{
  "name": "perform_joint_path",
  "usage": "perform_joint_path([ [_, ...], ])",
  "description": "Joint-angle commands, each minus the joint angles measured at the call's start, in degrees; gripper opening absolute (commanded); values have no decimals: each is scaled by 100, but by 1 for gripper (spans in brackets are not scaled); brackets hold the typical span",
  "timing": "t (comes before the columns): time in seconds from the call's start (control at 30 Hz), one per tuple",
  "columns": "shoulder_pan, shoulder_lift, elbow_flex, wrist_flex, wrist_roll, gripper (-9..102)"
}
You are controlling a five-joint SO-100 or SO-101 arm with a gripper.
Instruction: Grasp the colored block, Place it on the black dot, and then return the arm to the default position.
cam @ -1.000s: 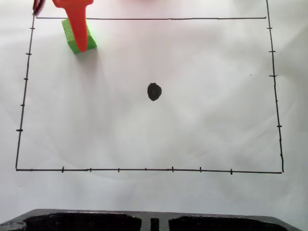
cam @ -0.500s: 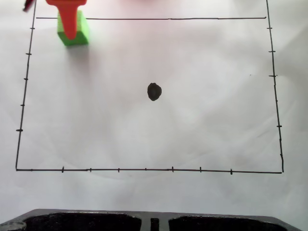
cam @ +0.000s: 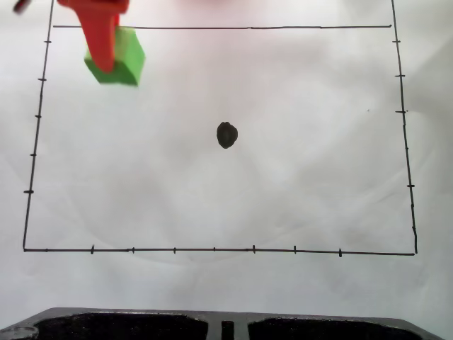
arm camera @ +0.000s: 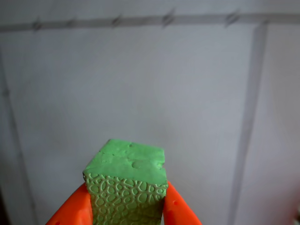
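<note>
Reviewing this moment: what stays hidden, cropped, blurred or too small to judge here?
- Fixed view: the arm is cut off by the top edge, and its orange finger covers part of the green block.
- Wrist view: the gripper runs off the bottom edge, so the jaws' lower parts are unseen; the block hides the paper beneath.
- Wrist view: the background lines are blurred.

No legible text, labels, brands or numbers anywhere

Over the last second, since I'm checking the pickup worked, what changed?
The tool shut on the green block and lifted it; the block now looks larger, tilted and slightly right in the fixed view. The black dot and the drawn border stayed put.
</note>
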Motion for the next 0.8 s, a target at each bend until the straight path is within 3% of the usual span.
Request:
perform_joint_path([
  [0.0, -466, -448, -387, -237, 396, 10],
  [0.43, -2101, -1661, -606, -1020, 1213, 10],
  [0.77, -2452, -2206, -615, -1406, 1345, 10],
])
